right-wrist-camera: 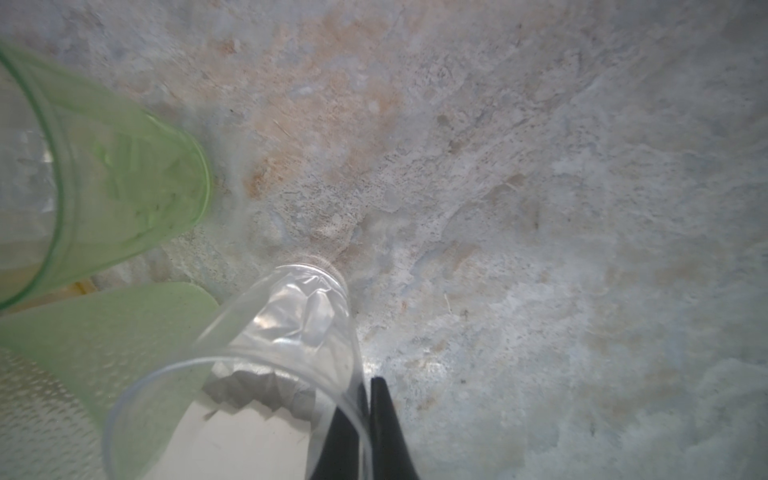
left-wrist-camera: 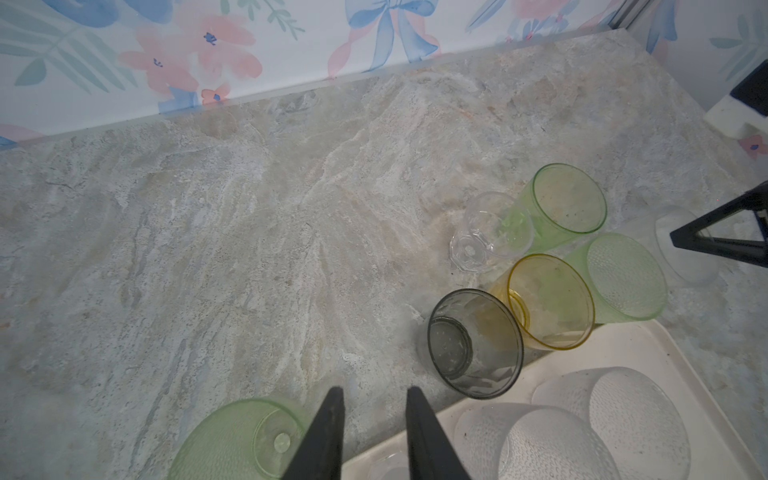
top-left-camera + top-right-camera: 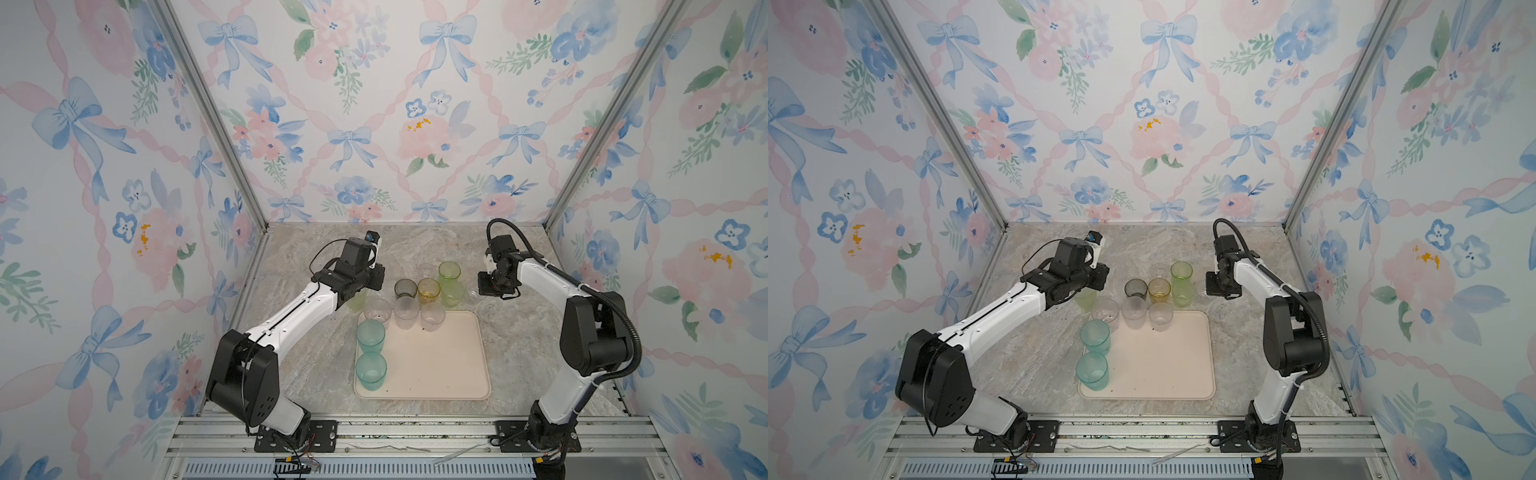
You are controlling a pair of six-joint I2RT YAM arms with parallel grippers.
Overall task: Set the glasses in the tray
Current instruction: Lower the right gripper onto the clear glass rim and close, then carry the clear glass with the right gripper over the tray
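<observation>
right pincer (image 1: 365, 411) pinches the wall of the clear glass (image 1: 291, 316), one finger inside; so thin a grip may slip, or knock the green glass (image 1: 124, 174) just beside. tray (image 3: 457, 374) lies near, not under the pincer. left pincer (image 2: 374, 432) narrow, empty.

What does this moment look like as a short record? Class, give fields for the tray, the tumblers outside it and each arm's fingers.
tray: holds two teal tumblers, three frosted tumblers
outside tray: grey tumbler, amber tumbler, green tumblers
left fingers: open, empty
right fingers: shut on clear tumbler wall
</observation>
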